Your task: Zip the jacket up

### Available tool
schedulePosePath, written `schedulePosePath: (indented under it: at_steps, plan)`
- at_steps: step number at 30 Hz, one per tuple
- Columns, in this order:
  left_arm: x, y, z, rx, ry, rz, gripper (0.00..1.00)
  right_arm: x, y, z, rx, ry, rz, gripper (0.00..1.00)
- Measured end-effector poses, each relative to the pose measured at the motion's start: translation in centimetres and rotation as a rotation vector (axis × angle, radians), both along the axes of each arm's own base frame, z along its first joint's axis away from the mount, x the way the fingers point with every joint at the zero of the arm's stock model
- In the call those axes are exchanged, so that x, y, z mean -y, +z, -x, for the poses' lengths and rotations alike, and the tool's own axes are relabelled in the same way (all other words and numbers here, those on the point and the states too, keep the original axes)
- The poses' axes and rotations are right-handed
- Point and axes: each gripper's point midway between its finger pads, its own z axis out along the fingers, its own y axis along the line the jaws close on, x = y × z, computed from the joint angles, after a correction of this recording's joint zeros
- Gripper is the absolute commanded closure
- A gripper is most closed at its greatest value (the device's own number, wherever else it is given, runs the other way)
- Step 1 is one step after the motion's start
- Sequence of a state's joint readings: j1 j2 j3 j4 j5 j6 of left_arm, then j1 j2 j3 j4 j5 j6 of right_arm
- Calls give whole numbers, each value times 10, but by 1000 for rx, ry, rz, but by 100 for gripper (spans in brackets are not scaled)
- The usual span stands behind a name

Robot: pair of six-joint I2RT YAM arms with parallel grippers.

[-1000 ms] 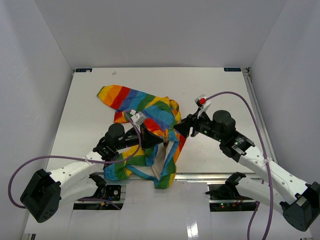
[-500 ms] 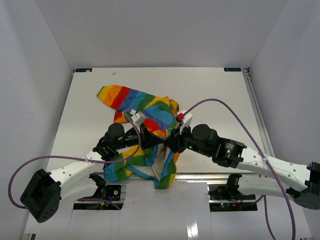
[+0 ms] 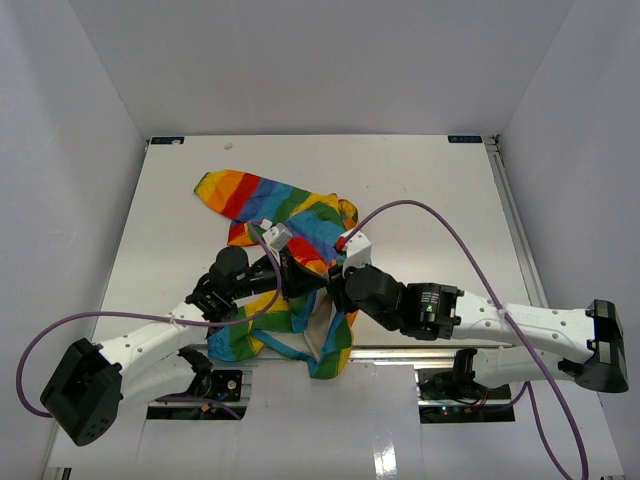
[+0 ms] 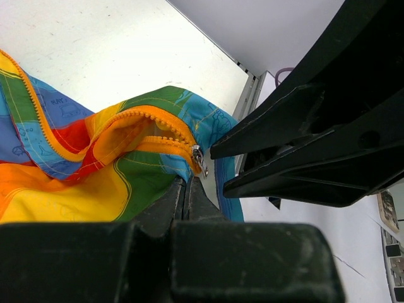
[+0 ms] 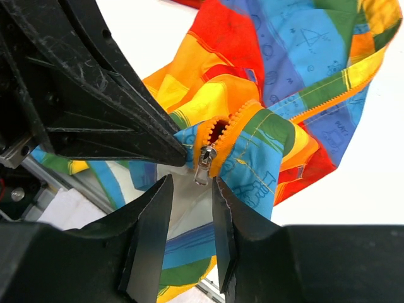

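Jacket (image 3: pixel 262 195) is sprawling rumpled on the table (image 3: pixel 420 180). Left gripper (image 4: pixel 187 184) is pinching its fabric tight just beside the zip pull (image 5: pixel 202 165); right gripper (image 5: pixel 191 183) is hovering, slightly parted and empty, right at that pull.

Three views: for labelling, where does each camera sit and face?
Top external: above and behind, looking down on the table and jacket; both arms show.
Left wrist: looks along the left gripper, shut on the jacket, toward the right gripper.
Right wrist: looks between its open fingers toward the left gripper.
Wrist views share the zipper slider.
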State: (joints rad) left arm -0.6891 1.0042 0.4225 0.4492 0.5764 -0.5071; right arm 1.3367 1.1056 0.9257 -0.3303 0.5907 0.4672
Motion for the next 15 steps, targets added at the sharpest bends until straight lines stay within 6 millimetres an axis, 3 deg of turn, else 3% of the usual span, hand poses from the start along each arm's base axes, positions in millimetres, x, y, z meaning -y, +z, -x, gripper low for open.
schedulePosePath:
  at_steps: [15]
  plan:
    - [1,4,3,-5,-14,18,100,1,-3,-5,24,-39,33,62]
